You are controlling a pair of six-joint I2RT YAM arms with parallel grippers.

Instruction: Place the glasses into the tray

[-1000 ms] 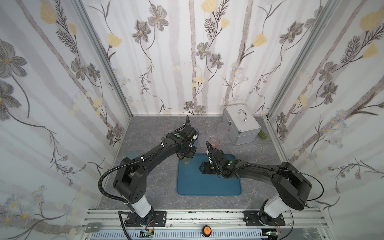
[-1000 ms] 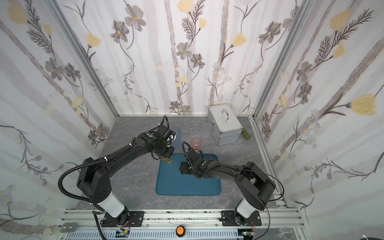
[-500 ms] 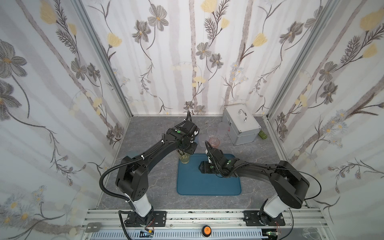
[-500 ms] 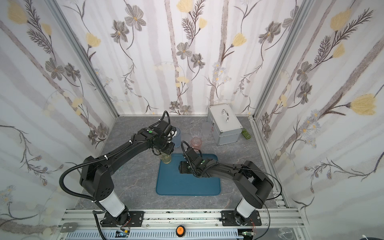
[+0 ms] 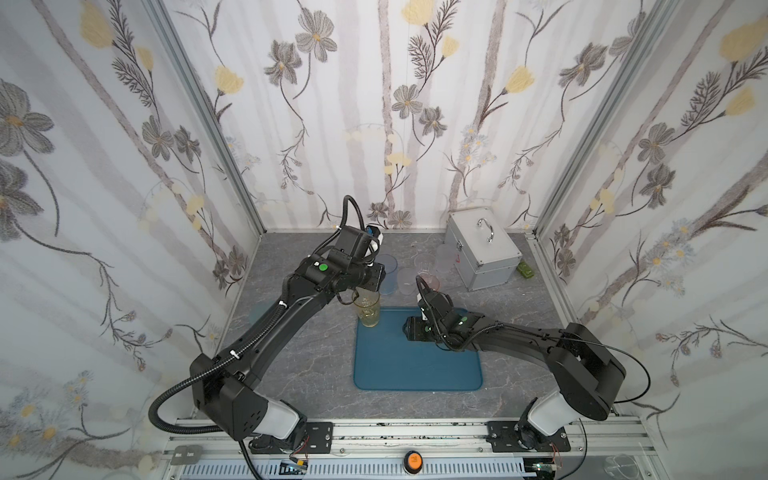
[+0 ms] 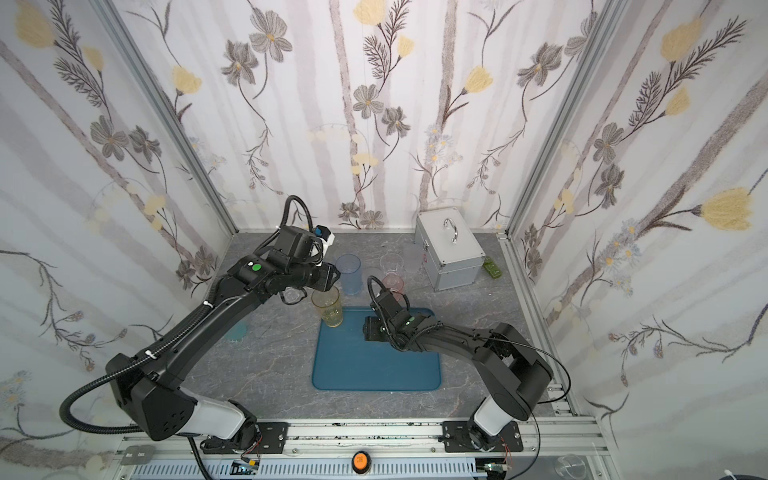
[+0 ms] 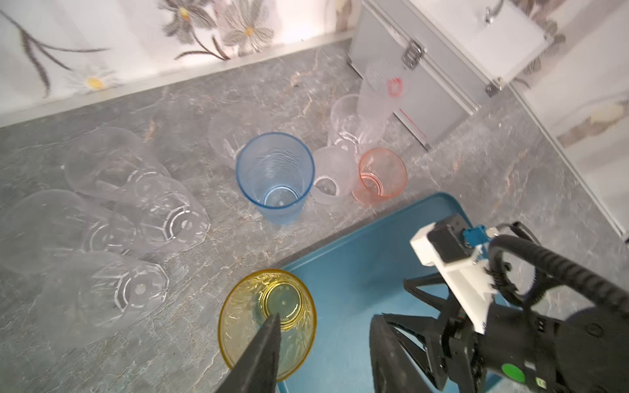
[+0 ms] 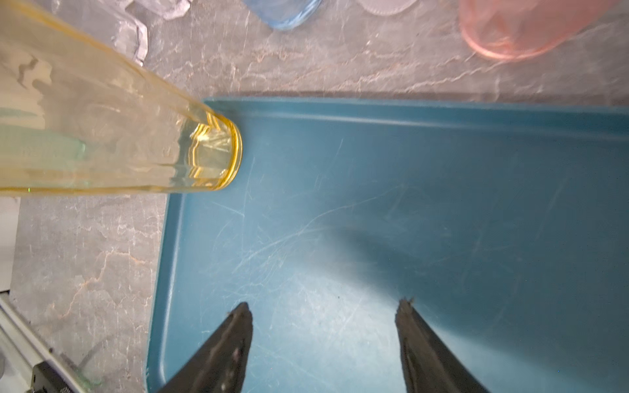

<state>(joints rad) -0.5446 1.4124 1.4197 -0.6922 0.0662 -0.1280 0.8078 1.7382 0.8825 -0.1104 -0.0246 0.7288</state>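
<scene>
An amber glass (image 5: 368, 309) is shown standing upright in the eleven o'clock corner of the teal tray (image 5: 415, 370), its rim clear of the spread left gripper (image 7: 325, 318) raised above it, while the right gripper (image 8: 323, 304), likewise spread and empty, is held over the tray at the glass's three o'clock.

Grey marbled table (image 5: 311, 374): tray (image 5: 415, 365), glasses (image 7: 275, 177), case (image 5: 482, 257)

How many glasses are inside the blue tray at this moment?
1: the yellow glass stands in the tray's far left corner. The right arm hides part of the tray.
</scene>
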